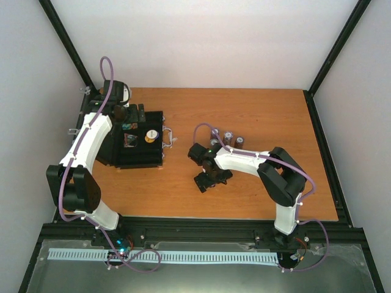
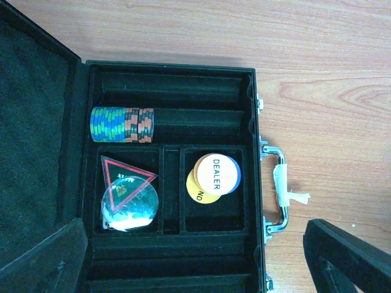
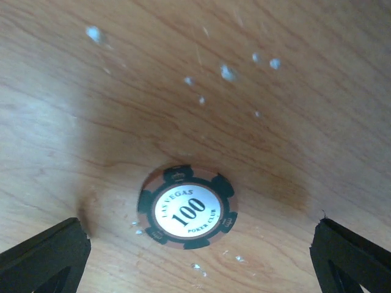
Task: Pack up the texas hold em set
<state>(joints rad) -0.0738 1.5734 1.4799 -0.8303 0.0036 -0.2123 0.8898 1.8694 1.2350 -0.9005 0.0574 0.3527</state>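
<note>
From the overhead camera I see the black case lying open at the 9 o'clock side of the table, its lid folded back away from the handle.

The left gripper hangs over it with its fingers spread wide and nothing between them.

Through the left wrist camera I look straight into the tray. In the long slot toward 10 o'clock a short row of chips lies on edge, green-blue ones then orange-brown ones. The compartment at 7 o'clock holds the dark triangular token with a shiny round disc overlapping its lower point. The compartment at 5 o'clock holds a white DEALER disc lying partly over a yellow disc. The other long slots look bare. The silver handle at 3 o'clock carries a strip of white tape.

Near the table's middle a few small chip stacks stand upright. Just toward 6 o'clock from them the right gripper points down, jaws wide apart. A single 100 chip lies flat on the wood between them, touching neither finger.
</note>
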